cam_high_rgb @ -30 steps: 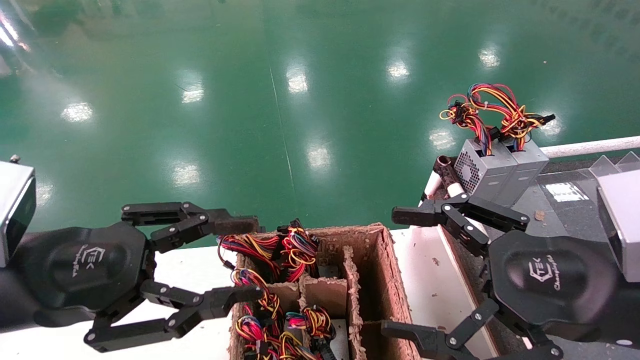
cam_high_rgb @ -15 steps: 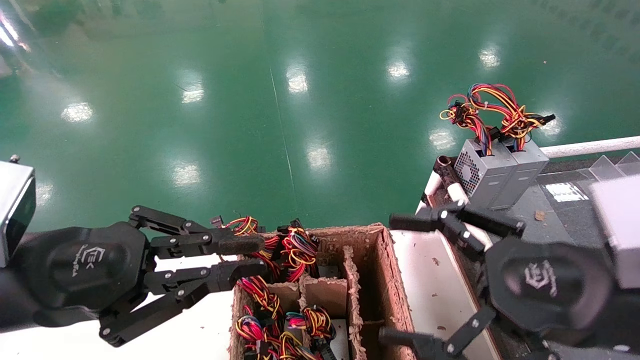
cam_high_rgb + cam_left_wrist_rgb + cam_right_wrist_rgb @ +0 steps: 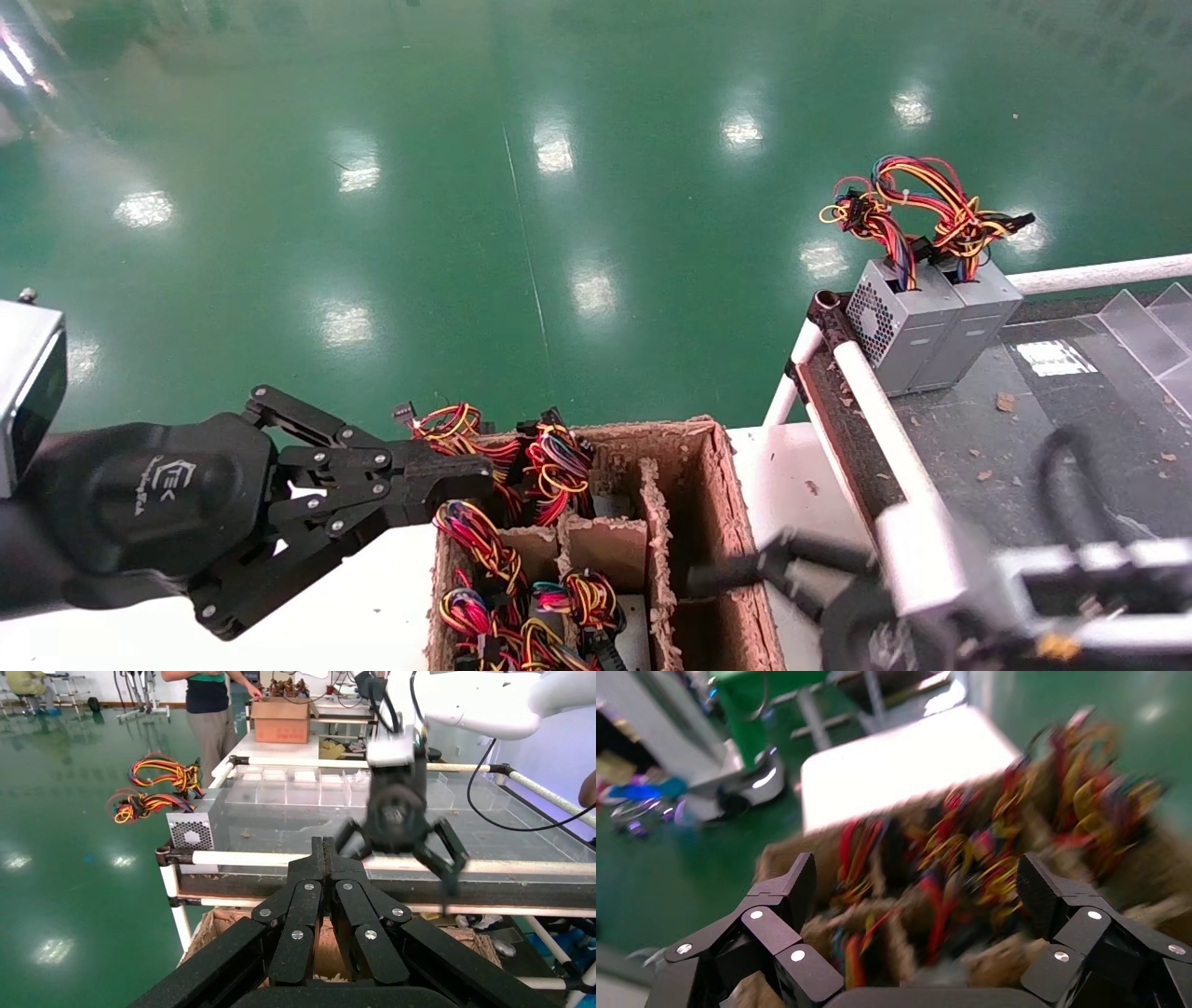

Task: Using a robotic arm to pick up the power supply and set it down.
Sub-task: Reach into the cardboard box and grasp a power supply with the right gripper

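Glossy green floor (image 3: 521, 186), mirroring rows of ceiling lights as bright patches. White tabletop (image 3: 354, 615) low in the head view, bearing a compartmented cardboard box (image 3: 689, 522). At right, a dark-topped workbench (image 3: 1015, 419) framed in white tube rail (image 3: 871, 401), clear plastic dividers (image 3: 1141, 321) on it. In the left wrist view, a second bench farther back with a cardboard carton (image 3: 280, 721), a standing person (image 3: 211, 706) beside it, another seated far off (image 3: 24, 681), pale wall behind.

Likely factory floor: glossy green floor (image 3: 521, 168), pipe-frame workbench (image 3: 393, 860).
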### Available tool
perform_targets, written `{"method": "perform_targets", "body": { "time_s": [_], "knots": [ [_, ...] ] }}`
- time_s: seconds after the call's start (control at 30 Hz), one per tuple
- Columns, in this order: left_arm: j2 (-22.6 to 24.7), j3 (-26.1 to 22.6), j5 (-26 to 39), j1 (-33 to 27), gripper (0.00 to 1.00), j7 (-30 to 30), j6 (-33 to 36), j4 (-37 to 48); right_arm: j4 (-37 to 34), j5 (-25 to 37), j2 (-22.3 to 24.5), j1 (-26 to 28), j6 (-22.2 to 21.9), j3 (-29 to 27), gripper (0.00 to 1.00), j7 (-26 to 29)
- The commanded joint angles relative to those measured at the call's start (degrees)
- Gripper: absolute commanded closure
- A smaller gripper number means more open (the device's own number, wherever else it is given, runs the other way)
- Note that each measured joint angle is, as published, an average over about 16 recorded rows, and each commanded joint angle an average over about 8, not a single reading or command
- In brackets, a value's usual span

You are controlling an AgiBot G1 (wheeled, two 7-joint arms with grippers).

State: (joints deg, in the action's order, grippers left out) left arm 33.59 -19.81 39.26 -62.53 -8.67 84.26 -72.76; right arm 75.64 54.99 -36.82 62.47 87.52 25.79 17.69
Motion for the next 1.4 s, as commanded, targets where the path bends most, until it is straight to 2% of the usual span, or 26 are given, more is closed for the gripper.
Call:
{"method": "perform_targets", "body": {
  "time_s": [0.03, 0.1, 0.13, 0.33, 0.37, 0.4, 1.0, 1.4],
  "knots": [
    [0.0, 0.0, 0.0, 0.0, 0.0, 0.0, 0.0, 0.0, 0.04, 1.76, -0.64, 0.11, 0.57, 1.47, 0.0, 0.87],
    [0.0, 0.0, 0.0, 0.0, 0.0, 0.0, 0.0, 0.0, -0.14, 2.65, -1.28, -0.08, 1.2, 2.86, 0.02, 1.22],
    [0.0, 0.0, 0.0, 0.0, 0.0, 0.0, 0.0, 0.0, -0.25, 2.97, -1.56, -0.23, 1.45, 3.51, 0.1, 1.32],
    [0.0, -0.01, -0.01, 0.0, 0.0, 0.01, 0.0, 0.0, -1.43, 4.22, -3.11, -1.63, 1.96, 7.12, 0.85, 1.18],
    [0.0, -0.01, -0.01, 0.0, 0.0, 0.01, 0.0, 0.0, -1.75, 4.38, -3.35, -1.84, 1.92, 7.62, 0.96, 1.12],
    [0.0, -0.01, -0.01, 0.0, 0.0, 0.01, 0.0, 0.0, -2.09, 4.56, -3.59, -2.02, 1.88, 8.09, 1.0, 1.06],
    [-0.01, -0.03, -0.02, -0.01, 0.0, 0.01, -0.01, 0.0, -11.66, 9.55, -9.23, 0.21, 1.26, 14.08, 1.0, -1.7],
    [-0.02, -0.04, -0.03, -0.01, 0.0, 0.02, -0.02, 0.0, -10.95, 12.4, -10.15, 0.56, -1.53, 14.9, 1.0, -2.95]
  ]
}}
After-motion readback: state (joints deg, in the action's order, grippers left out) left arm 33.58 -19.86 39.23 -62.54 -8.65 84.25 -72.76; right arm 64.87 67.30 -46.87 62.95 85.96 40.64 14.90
